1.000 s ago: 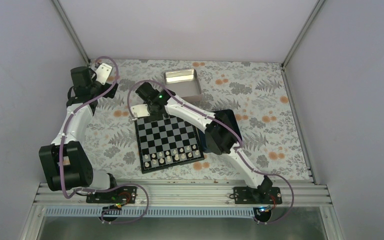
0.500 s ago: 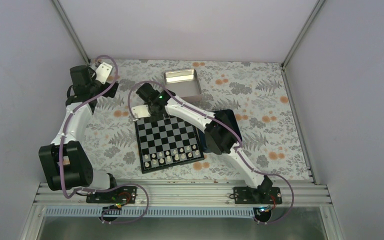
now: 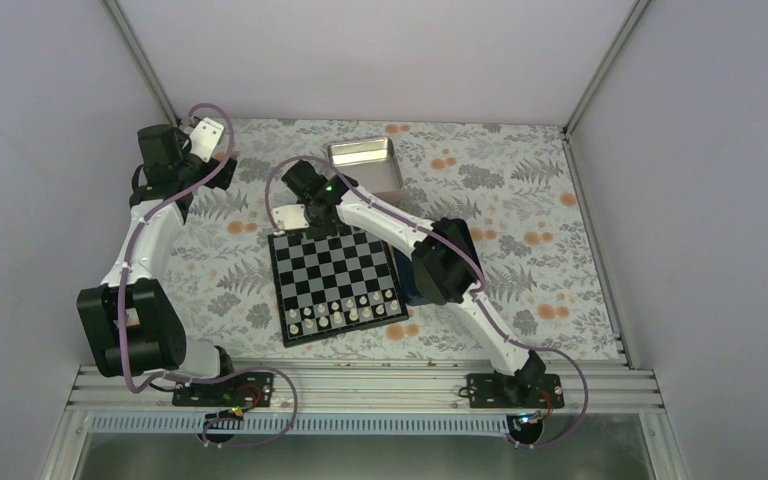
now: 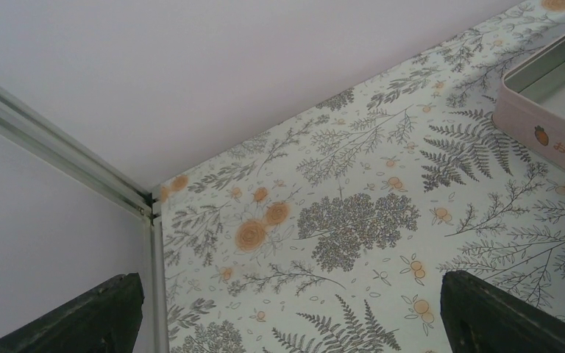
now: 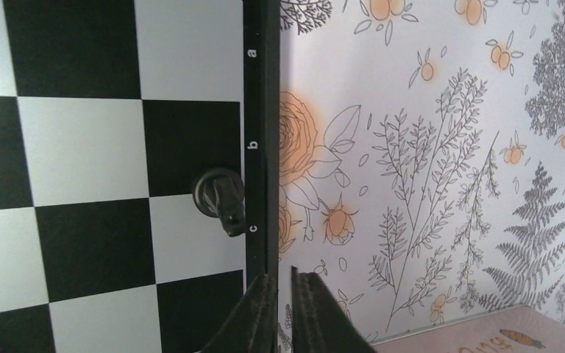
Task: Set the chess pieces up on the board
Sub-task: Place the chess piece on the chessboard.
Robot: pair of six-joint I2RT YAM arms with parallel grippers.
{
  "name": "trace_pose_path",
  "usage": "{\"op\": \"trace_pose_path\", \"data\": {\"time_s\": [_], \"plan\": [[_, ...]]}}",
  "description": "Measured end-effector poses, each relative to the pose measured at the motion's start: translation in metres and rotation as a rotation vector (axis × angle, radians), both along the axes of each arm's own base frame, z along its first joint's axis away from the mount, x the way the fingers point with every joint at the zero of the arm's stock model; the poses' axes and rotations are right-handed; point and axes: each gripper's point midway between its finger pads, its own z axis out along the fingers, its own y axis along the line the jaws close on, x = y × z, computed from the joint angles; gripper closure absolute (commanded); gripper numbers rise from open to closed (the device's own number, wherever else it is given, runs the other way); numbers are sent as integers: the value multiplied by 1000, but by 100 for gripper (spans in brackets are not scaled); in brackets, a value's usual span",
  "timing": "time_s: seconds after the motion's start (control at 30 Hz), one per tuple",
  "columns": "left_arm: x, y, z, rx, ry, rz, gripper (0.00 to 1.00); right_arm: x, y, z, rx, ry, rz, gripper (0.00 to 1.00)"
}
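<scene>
Right claw (image 5: 285, 285) is still over the board's (image 3: 332, 268) 12 o'clock edge. Cream chessmen (image 3: 345, 312) line the near rows. One black chess piece (image 5: 219, 197) sits at the far border, toward 11 o'clock. Claw pinched nearly shut, holding nothing, so that piece looks delivered and more are wanted. Left claw (image 4: 288, 283), at the surface's (image 3: 520, 200) 10 o'clock corner, gapes wide, empty.

Board (image 3: 332, 265) checked black and silver-grey; chess piece (image 5: 219, 195) black; table cover (image 4: 353, 220) fern-and-orange-flower print.
</scene>
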Motion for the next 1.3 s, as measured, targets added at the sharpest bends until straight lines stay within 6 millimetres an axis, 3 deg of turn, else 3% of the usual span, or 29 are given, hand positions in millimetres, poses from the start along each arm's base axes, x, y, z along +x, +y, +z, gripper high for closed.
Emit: {"op": "trace_pose_path", "data": {"time_s": [0.4,0.8,1.3], "plan": [[0,0,-3,-3,5,2,0,5,3,-3,13,-5,-1,96],[-1,0,-9,-5,17,3,0,2,3,-29,-9,29,7,96],[-3,4,-16,-2,32,17,0,-13,15,-28,16,58,43,96]]}}
